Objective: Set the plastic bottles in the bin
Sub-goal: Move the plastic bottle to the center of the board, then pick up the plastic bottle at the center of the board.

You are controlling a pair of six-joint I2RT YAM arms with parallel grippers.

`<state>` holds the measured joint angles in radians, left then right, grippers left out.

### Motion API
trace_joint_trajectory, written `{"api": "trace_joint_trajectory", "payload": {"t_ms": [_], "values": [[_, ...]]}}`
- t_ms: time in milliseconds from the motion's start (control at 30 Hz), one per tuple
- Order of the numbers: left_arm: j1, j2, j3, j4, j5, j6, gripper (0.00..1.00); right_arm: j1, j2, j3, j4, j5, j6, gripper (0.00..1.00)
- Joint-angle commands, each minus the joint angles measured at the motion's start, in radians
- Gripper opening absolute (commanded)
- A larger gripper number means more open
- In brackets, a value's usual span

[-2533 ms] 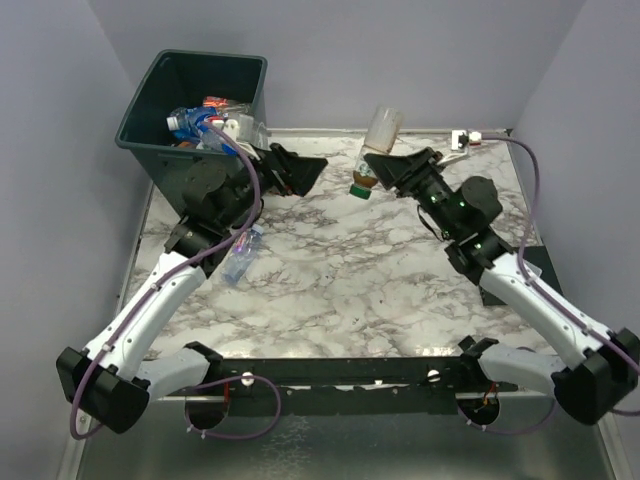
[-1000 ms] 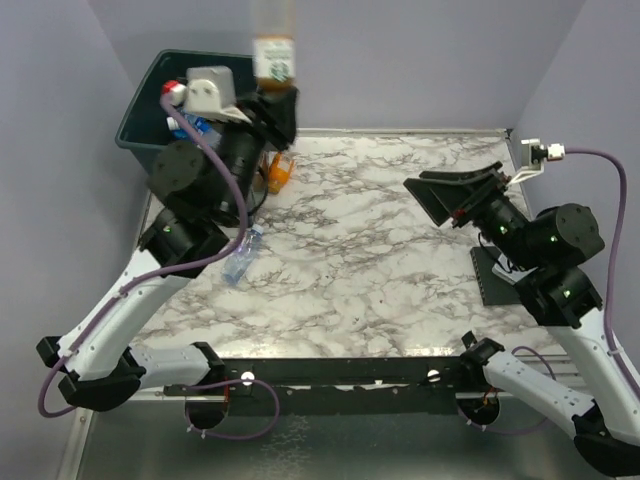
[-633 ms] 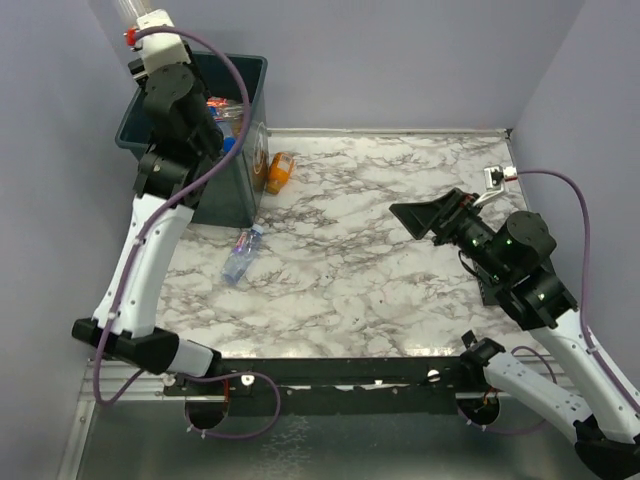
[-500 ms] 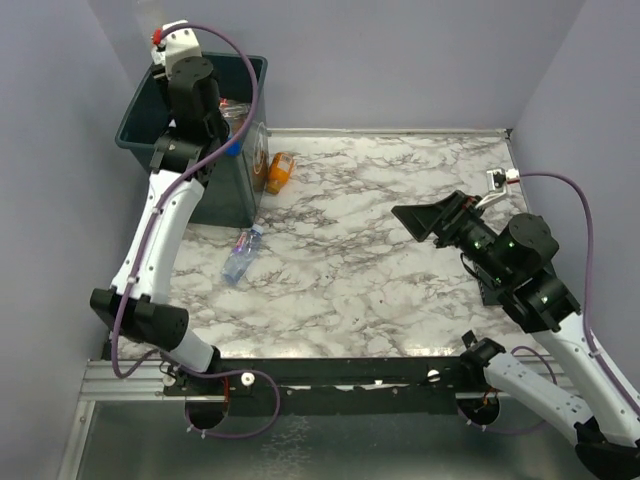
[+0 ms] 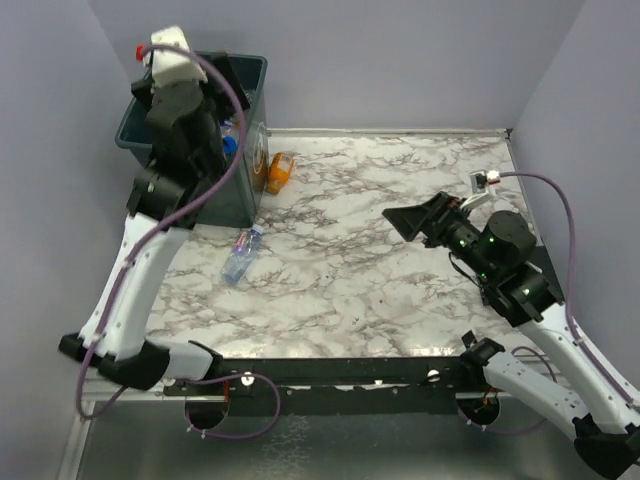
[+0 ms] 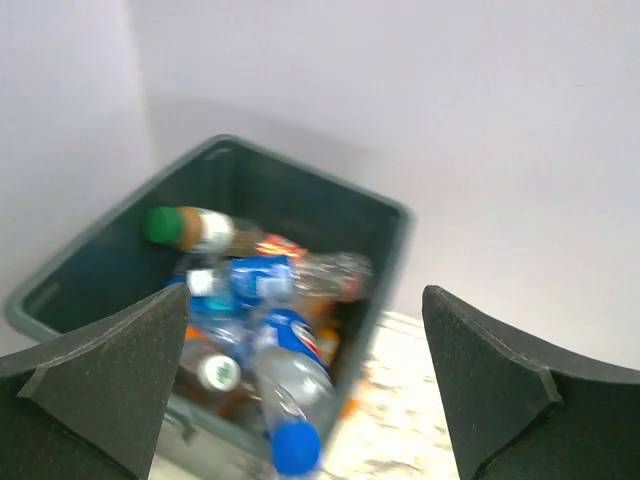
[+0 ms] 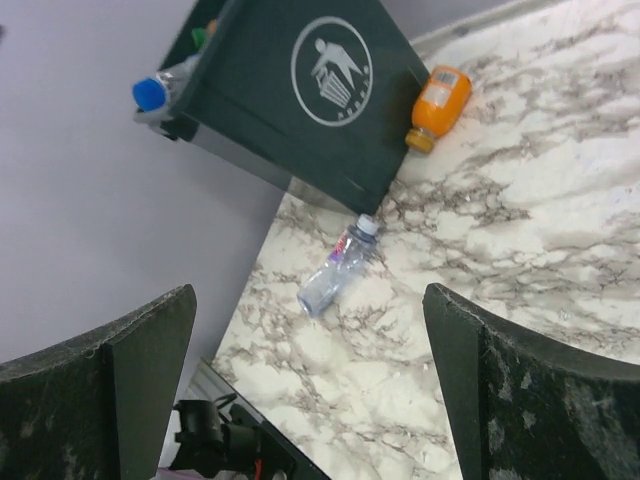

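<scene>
Bin (image 7: 260,130) logo (image 7: 332,70) from right wrist; heaped bottles (image 6: 265,300) from left wrist

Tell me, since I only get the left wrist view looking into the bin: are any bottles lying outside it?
Observer: Yes, two on the table: an orange bottle beside the bin and a clear bottle closer to the near edge.
Operator: Is the other arm carrying one?
Observer: No, the right end effector is open and empty above the table.
Operator: Any marking on the bin?
Observer: A white round logo on its outer side.
</scene>
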<state>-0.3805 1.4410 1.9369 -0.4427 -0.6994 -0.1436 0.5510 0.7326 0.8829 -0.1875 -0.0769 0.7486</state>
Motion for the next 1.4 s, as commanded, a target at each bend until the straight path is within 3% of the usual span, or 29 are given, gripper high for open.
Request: {"api": "trace_joint_trajectory", "payload": {"t_ms": [0, 133, 400, 600, 733, 800, 1000, 1367], "values": [[-0.205, -0.248, -0.272, 0.004, -0.046, -0.073, 0.99, 0.004, 0.116, -0.092, 0.137, -0.113, 0.036, 0.99], [-0.292, -0.418, -0.545, -0.065, 0.005, -0.152, 0.99, 0.008, 0.319, -0.128, 0.287, -0.248, 0.073, 0.98], [-0.363, -0.475, -0.726, -0.369, 0.076, -0.301, 0.99, 0.045, 0.523, -0.187, 0.456, -0.217, 0.098, 0.98], [-0.515, -0.396, -0.895, -0.386, 0.008, -0.417, 0.99, 0.045, 0.507, -0.228, 0.404, -0.141, 0.079, 0.98], [-0.529, -0.277, -0.98, -0.371, -0.05, -0.45, 0.99, 0.044, 0.423, -0.275, 0.339, -0.072, 0.076, 0.98], [-0.502, -0.226, -1.008, -0.339, -0.079, -0.439, 0.99, 0.044, 0.366, -0.313, 0.324, -0.042, 0.083, 0.99], [-0.269, -0.135, -1.03, -0.226, 0.019, -0.311, 0.99, 0.043, 0.21, -0.4, 0.288, -0.025, 0.104, 0.99], [-0.094, 0.111, -1.017, -0.05, 0.147, -0.209, 0.99, 0.044, 0.122, -0.398, 0.257, -0.061, 0.108, 0.99]]}}
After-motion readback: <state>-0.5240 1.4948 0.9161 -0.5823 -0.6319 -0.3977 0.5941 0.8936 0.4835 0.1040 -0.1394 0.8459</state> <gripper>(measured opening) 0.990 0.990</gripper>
